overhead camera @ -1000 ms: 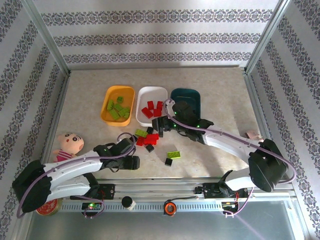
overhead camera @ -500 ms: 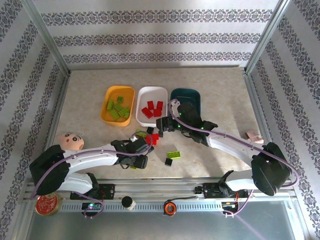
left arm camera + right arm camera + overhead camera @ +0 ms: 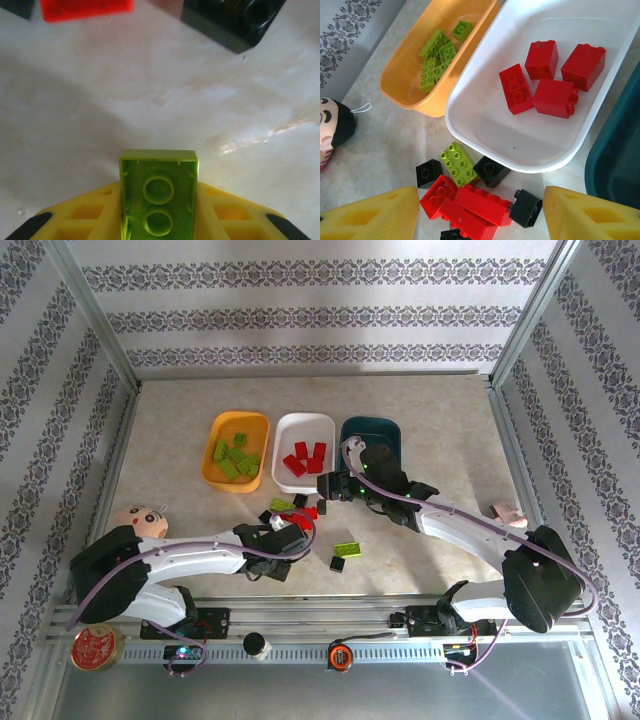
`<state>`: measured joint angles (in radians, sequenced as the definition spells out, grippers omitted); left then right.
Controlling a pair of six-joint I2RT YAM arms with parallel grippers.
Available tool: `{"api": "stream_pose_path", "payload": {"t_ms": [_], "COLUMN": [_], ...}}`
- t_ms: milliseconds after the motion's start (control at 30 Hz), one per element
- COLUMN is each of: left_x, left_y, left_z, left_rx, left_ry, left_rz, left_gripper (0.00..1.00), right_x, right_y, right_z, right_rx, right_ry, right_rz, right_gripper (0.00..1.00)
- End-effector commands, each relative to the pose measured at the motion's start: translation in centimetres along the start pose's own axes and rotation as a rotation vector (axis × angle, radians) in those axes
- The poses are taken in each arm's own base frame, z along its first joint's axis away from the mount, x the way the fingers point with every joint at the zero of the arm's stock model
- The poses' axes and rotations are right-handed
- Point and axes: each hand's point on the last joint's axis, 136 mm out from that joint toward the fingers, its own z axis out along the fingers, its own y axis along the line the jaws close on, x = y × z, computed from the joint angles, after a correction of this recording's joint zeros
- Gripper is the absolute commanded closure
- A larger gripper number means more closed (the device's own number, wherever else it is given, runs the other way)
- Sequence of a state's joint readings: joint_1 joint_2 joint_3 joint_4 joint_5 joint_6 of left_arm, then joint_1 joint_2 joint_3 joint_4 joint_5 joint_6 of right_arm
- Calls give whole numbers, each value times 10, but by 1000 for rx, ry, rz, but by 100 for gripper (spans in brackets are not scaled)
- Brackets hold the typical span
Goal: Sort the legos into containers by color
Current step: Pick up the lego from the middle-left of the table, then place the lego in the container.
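lime brick (image 3: 159, 192) sits clamped in left claw (image 3: 159, 202) while right claw (image 3: 480, 202) stands apart.

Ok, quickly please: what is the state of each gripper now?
Left gripper: closed on a lime green brick.
Right gripper: open, holding nothing.

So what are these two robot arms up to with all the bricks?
They are sorting small plastic studded bricks by colour. The left arm's yellow fingers grip a lime green brick. The right arm's fingers hang open over the loose pile. Green bricks lie in the orange-yellow plastic tray, red bricks in the white tray.
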<state>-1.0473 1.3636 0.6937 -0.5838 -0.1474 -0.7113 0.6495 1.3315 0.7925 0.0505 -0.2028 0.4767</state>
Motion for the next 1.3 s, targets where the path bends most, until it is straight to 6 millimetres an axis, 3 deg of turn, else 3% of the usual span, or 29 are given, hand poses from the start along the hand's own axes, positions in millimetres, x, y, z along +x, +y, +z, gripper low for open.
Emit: {"api": "stream_pose_path", "payload": {"t_ms": [0,100,233,333,433,600,700,800,900,1000,1167,1267], "left_x": [-29,-65,-120,-158,-192,-233,-247,-257,-267,-279,-289,-275], "left_y": [6,29,74,107,132,178,200,213,213,208,173,140], "left_z": [-30,-60,-94,-105,-99,-66,-45,-25,-16,-27,-80,-106], "left_rx": [-1,-7,3,-31,-69,-113,-120,-118,-76,-31,142,230], "left_ry": [-128,-249,-429,-505,-535,-507,-477,-432,-408,-429,-555,-598], "left_rz": [-5,-63,-200,-274,-326,-433,-486,-523,-540,-541,-534,-491], "left_gripper": [66,66,65,64,64,64,63,55,43,31,25,21], "right_x": [-9,-11,-12,-11,-8,6,16,29,45,64,89,104], "right_y": [3,3,2,2,2,-2,-5,-7,-9,-15,-26,-33], "right_z": [-8,-10,-11,-15,-18,-26,-34,-40,-43,-45,-46,-43], "right_rx": [-22,-23,-24,-20,-24,-16,-7,-6,-7,10,62,97], "right_ry": [-40,-46,-49,-53,-50,-32,-21,6,53,97,169,223], "right_rz": [17,20,25,29,33,47,51,49,47,47,34,25], "right_gripper": [33,33,33,33,33,33,33,32,32,31,31,31]}}
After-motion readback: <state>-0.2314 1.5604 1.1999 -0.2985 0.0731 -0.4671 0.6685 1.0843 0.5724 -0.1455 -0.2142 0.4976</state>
